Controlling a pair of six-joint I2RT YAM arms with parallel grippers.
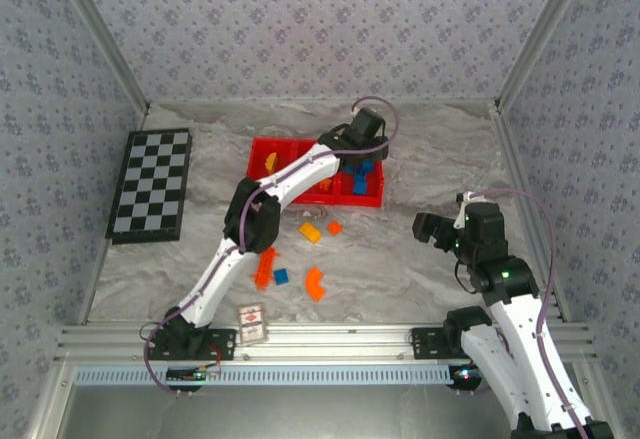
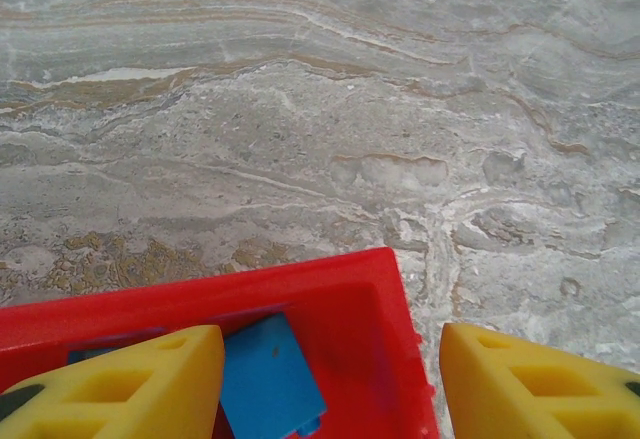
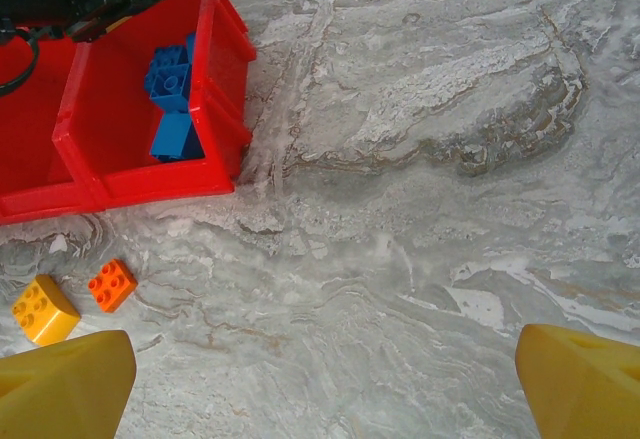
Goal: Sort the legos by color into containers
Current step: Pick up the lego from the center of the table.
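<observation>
Left pincer spread above blocky blue bricks in the glossy red tray; right pincer wide apart, four o'clock, over veined counter.

Left arm hides much of red tray middle compartment; blue brick cut by bottom edge.

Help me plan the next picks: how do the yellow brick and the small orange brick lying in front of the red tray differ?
Colour: the yellow brick is yellow, the orange brick is orange.
Size: the yellow brick looks larger than the orange brick.
Place: in the right wrist view the orange brick lies to the right of the yellow brick.
Shared: both lie loose on the table, outside the red tray, studs up.
</observation>
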